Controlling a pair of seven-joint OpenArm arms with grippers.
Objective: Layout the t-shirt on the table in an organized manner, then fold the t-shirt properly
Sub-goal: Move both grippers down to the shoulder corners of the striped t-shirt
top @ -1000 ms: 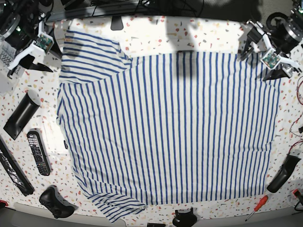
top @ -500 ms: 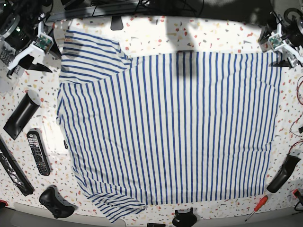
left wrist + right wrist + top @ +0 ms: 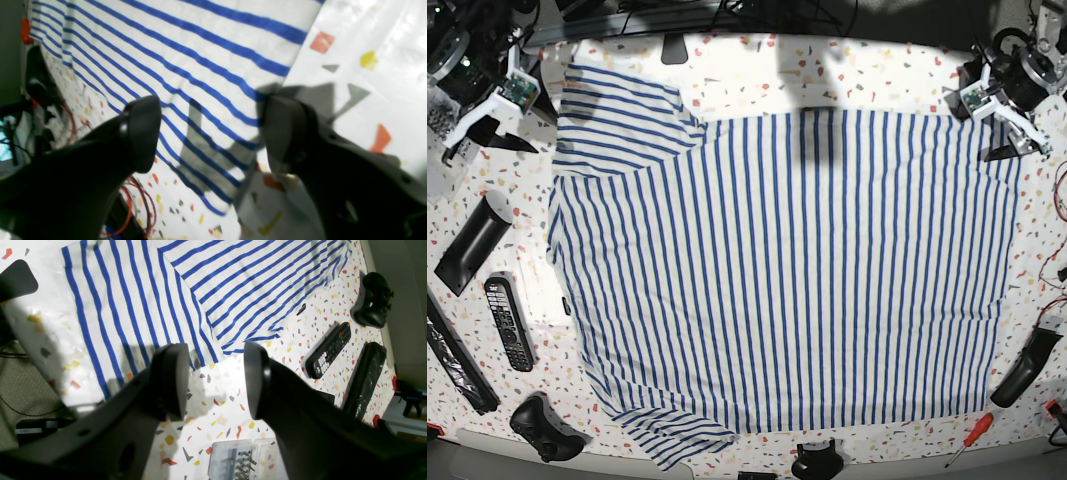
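The t-shirt (image 3: 787, 270), white with thin blue stripes, lies spread flat on the speckled table (image 3: 747, 75), sleeves at the left. My left gripper (image 3: 997, 130) hangs open and empty at the shirt's far right corner. In the left wrist view the gripper (image 3: 213, 133) has its jaws wide apart over the shirt's edge (image 3: 186, 66). My right gripper (image 3: 522, 125) is open and empty just left of the far sleeve. In the right wrist view the gripper (image 3: 213, 380) is over bare table beside the sleeve (image 3: 133, 296). The neck label shows at the shirt's left edge.
A black bar (image 3: 472, 245), a remote (image 3: 509, 322), a long black pack (image 3: 457, 360) and a game controller (image 3: 545, 428) lie left of the shirt. A red screwdriver (image 3: 967, 440) and a black handle (image 3: 1025, 368) lie at the front right. A clear bit box (image 3: 240, 460) sits under my right gripper.
My left gripper swung out to the far right edge, then came back a little toward the shirt's far right corner. The right arm and the shirt have not moved.
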